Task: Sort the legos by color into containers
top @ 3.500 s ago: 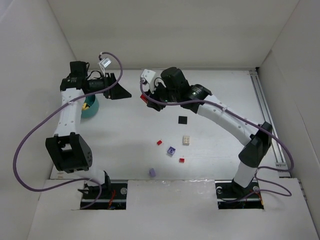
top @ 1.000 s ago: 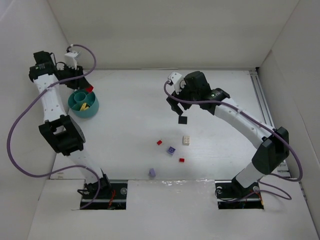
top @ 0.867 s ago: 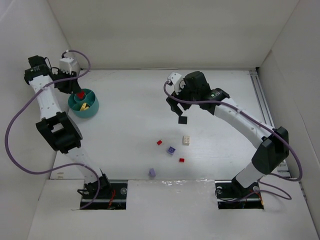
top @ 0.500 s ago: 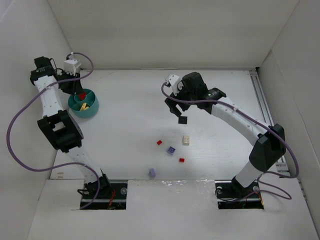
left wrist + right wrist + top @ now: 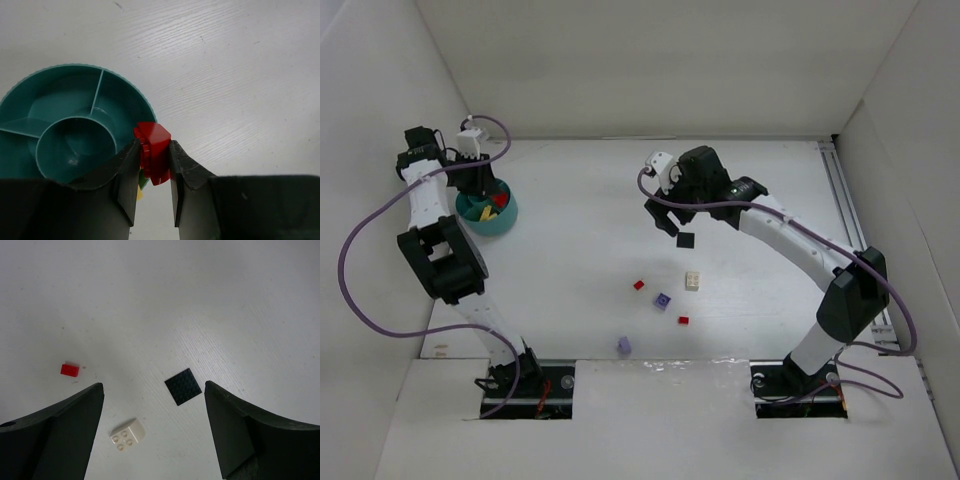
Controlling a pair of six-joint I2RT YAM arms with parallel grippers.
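Left gripper (image 5: 152, 165): clamped on a red brick (image 5: 154, 150), at the bowl's (image 5: 55, 100) right rim in the wrist view.
Bowl: upper left of the top view, close to the left wall (image 5: 370, 150), with a yellow piece (image 5: 490, 211) inside.
Right gripper (image 5: 153, 386): wide open over the black square (image 5: 183, 386), which lies nearer the frame-right finger.
Loose legos: cream brick (image 5: 128, 432), red plate (image 5: 70, 370) and purple pieces (image 5: 663, 301), lower centre, spaced apart, far from the walls.

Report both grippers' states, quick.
Left gripper: shut on the red lego, over the teal bowl rim.
Right gripper: open, empty, above the black square.
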